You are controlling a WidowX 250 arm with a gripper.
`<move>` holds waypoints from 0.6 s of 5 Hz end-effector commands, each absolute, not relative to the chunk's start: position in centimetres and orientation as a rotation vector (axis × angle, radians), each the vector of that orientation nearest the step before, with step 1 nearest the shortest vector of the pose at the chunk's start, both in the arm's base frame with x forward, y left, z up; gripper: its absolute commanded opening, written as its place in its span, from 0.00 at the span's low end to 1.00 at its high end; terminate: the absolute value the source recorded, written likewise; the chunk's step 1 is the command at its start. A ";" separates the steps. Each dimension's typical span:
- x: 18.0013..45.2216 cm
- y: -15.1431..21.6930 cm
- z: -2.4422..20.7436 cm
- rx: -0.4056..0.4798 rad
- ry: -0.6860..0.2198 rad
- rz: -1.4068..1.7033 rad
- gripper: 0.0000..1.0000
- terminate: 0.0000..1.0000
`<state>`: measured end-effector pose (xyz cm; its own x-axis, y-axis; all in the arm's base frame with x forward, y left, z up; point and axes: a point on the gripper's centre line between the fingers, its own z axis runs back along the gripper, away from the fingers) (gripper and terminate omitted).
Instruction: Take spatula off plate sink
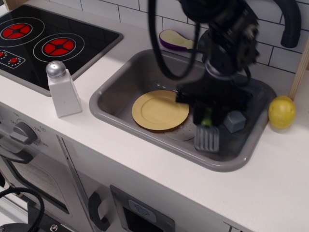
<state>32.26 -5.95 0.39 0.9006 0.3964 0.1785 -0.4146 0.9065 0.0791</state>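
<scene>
room: sink point(120, 77) floor bare left of jaws past plate point(160, 110); front rim just below blade, grey cube point(234, 121) just right | jaws: gripper point(207, 117) clamped on spatula point(207, 133) green handle, blade hanging down, off the plate, over right sink floor | hidden: fingertips blurred, blade-floor contact unclear, faucet point(289, 21) cut off
</scene>
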 end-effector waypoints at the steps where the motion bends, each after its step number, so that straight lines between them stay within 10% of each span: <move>1: 33.1 -7.4 0.5 0.104 -0.204 0.432 0.00 0.00; 2: 32.9 -6.8 0.1 0.101 -0.177 0.477 0.00 0.00; 3: 32.9 -6.3 0.0 0.112 -0.174 0.497 1.00 0.00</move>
<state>31.61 -6.33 -0.91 0.8695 0.4635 0.1704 -0.4813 0.8728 0.0815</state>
